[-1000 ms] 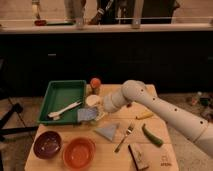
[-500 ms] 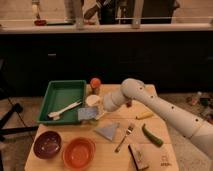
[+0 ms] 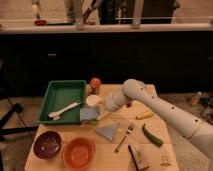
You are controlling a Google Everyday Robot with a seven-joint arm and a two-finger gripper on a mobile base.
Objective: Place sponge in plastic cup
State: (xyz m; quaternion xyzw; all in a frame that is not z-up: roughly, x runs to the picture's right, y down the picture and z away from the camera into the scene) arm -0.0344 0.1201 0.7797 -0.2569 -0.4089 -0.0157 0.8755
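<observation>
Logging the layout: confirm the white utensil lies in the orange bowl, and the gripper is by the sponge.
Wrong: the white utensil lies in the green tray, not the orange bowl, as the camera view shows. The gripper is indeed by the sponge.

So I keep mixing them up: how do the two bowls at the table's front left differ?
The purple bowl is dark and smaller, nearest the table's left edge; the orange bowl is brighter, wider, and sits to its right, closer to the front. Both are round, upright, and appear empty. The gripper is farther back, near the sponge.
</observation>
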